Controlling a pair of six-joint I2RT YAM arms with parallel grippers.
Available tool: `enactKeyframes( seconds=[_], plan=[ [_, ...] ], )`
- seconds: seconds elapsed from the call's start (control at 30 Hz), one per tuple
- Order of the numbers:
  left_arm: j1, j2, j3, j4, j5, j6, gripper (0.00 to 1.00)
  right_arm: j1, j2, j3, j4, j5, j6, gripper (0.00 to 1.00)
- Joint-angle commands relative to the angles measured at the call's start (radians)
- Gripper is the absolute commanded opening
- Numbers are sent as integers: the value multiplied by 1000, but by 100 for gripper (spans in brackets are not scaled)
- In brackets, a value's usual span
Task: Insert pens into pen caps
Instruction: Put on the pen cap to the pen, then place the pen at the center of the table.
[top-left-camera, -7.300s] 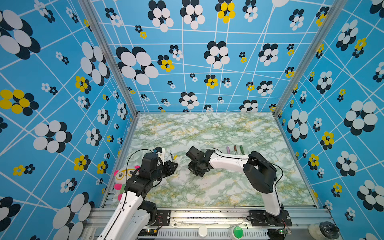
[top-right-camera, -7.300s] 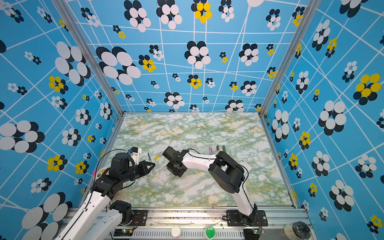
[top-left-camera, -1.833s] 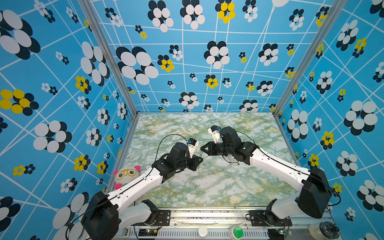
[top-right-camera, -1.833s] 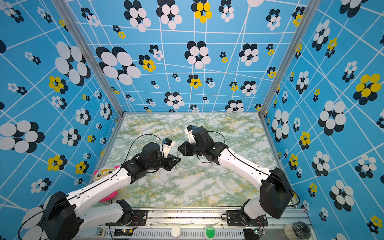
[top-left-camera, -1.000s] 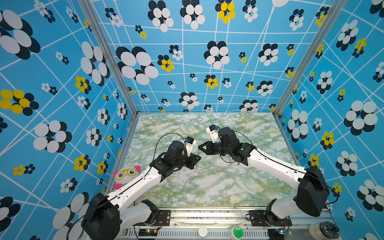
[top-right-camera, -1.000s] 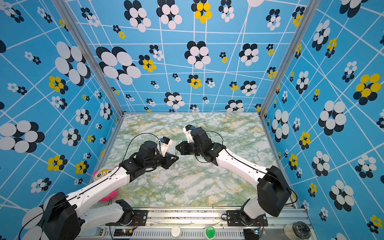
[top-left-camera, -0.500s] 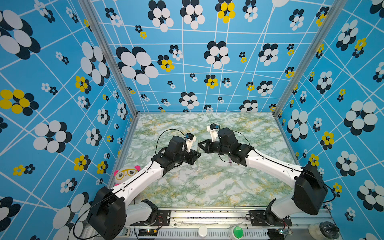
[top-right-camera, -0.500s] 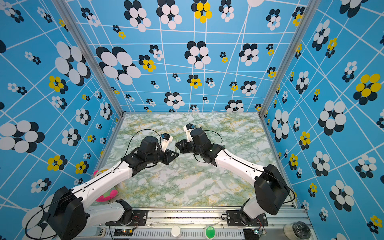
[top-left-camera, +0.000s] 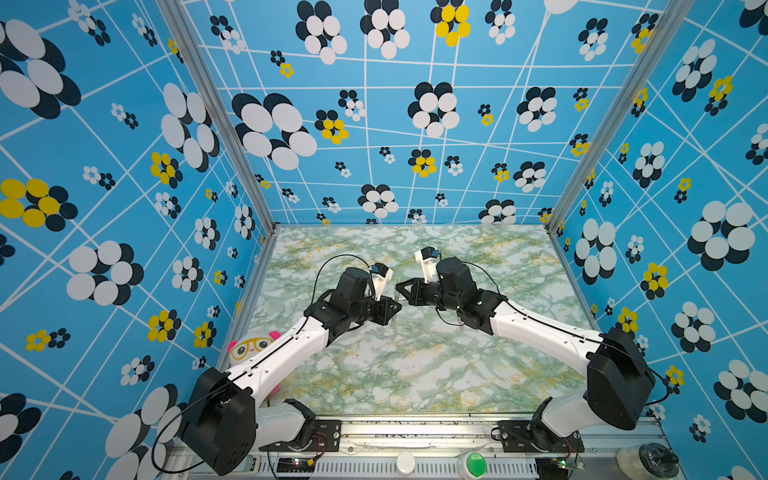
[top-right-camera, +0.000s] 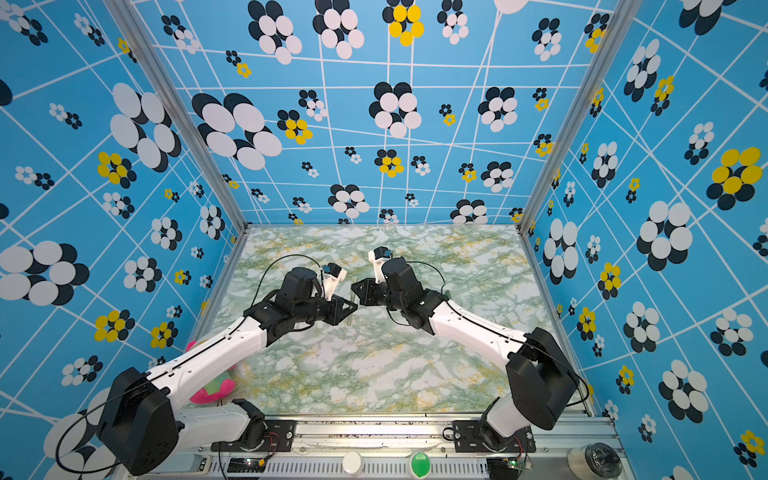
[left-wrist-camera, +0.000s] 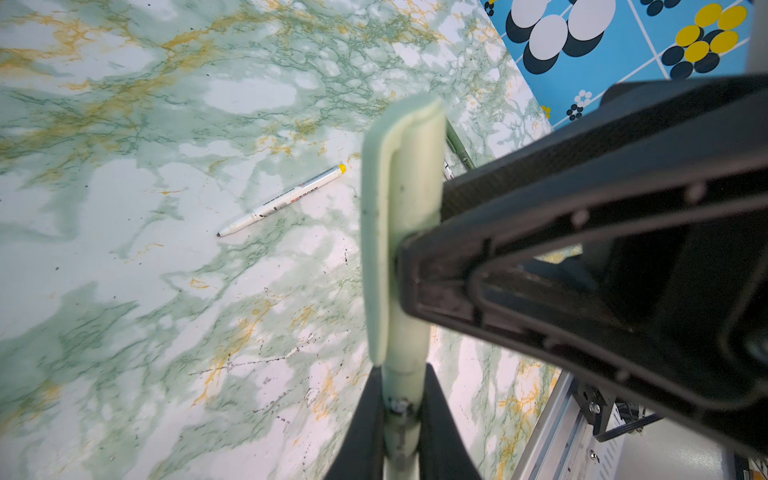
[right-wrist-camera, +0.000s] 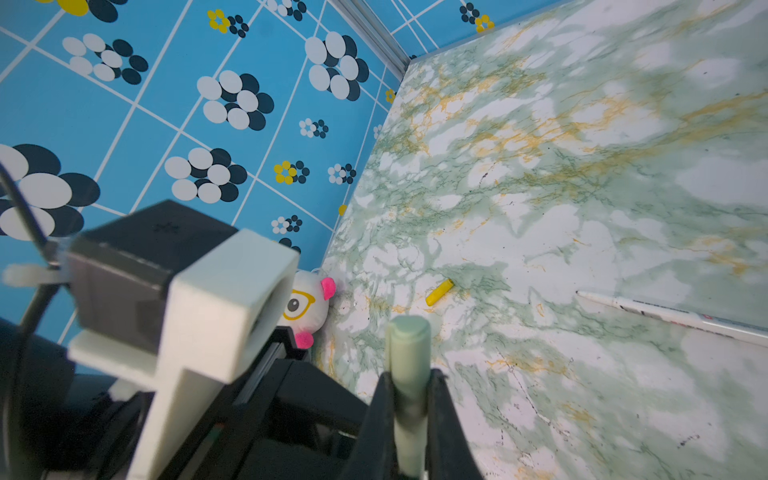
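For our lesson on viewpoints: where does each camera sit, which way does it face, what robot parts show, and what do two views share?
Top views: high over the front rail, facing down onto the marble table; left arm and right arm show.
Left wrist: on that arm, facing along the left tool, shut on the pale green pen.
Right wrist: facing along the right tool, shut on the pale green cap; the left arm's camera mount shows.
Shared: the panda toy appears in top and right wrist views.

Robot lab cell: patterned walls (top-left-camera: 374, 124), alu frame (top-left-camera: 222, 124).
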Motion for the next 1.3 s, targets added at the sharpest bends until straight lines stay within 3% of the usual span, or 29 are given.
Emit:
enactKeyframes(
  seconds=[0.0, 0.67, 1.07, 1.27],
  plan=[
    [50, -16, 127, 397, -84, -10, 0, 70, 28, -65, -312, -176, 2, 1],
    [-107, -49, -142, 371, -197, -101, 0, -95, -181, 99, -323, -69, -44, 13],
    [-172, 21, -71, 298, -233, -125, 0, -135, -292, 62, -359, -4, -74, 34],
    [-235, 112, 47, 150, -340, -181, 0, -171, -314, 65, -483, 177, -60, 35]
  ],
)
